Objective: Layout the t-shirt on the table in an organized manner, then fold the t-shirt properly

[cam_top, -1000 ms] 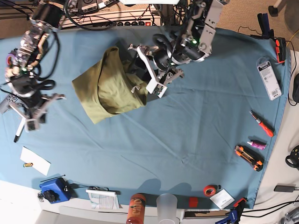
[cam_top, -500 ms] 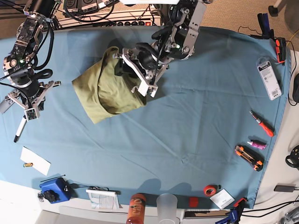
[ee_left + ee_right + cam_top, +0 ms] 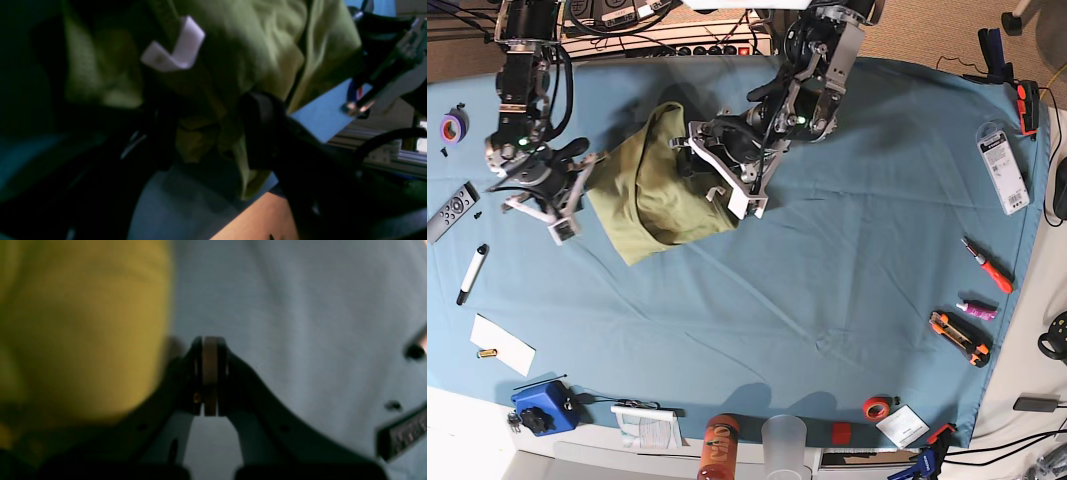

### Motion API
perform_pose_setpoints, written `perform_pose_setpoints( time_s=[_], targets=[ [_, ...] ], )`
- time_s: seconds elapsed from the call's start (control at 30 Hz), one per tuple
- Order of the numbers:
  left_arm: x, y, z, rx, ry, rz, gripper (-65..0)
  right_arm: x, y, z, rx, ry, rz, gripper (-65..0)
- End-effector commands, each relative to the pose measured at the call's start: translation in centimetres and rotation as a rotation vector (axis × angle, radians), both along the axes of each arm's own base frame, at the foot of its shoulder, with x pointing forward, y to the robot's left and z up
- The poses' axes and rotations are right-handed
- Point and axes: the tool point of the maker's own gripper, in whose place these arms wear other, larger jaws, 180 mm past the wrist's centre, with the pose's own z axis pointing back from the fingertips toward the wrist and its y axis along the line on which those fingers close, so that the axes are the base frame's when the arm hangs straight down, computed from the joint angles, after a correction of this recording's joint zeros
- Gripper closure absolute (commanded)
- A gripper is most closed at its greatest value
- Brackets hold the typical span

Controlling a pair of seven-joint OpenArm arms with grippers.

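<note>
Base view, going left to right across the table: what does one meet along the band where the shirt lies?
Remote control → right end effector → t-shirt → left end effector → bare stretch of table → packaged item near the right edge.

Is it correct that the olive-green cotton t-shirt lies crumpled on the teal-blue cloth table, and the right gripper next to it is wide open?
Not quite. The right gripper is shut, pads pressed together, as the right wrist view shows. The olive-green cotton t-shirt does lie crumpled on the teal-blue cloth table.
</note>
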Motion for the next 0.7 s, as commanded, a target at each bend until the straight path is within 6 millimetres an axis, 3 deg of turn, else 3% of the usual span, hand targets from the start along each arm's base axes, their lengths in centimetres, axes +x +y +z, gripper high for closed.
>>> perform_pose_setpoints(
  time_s=[0.0,0.33,0.43,0.53,0.67],
  targets=[
    [0.6,-1.2,1.5,-0.056,-0.023,0.003,-31.4,1.0,-0.2,1.2,-0.01,-0.044,0.002,0.0],
    [0.6,-2.8,-0.4,-0.12,0.094,-0.03,-17.4,0.5,0.7,0.4,-0.014,-0.009,0.008,0.0],
    [0.9,-2.9,-1.0,-0.115,0.109,-0.036,-10.7,0.4,0.6,0.3,-0.019,0.0,0.004,0.0],
    [1.2,-2.9,-1.0,-0.095,0.09,-0.057,0.0,0.4,0.6,0.3,-0.018,-0.001,0.005,0.0],
    [0.4,-3.5,-0.5,-0.076,0.038,-0.174,0.0,1.2,0.4,1.0,0.0,-0.054,-0.026,0.0]
  ],
)
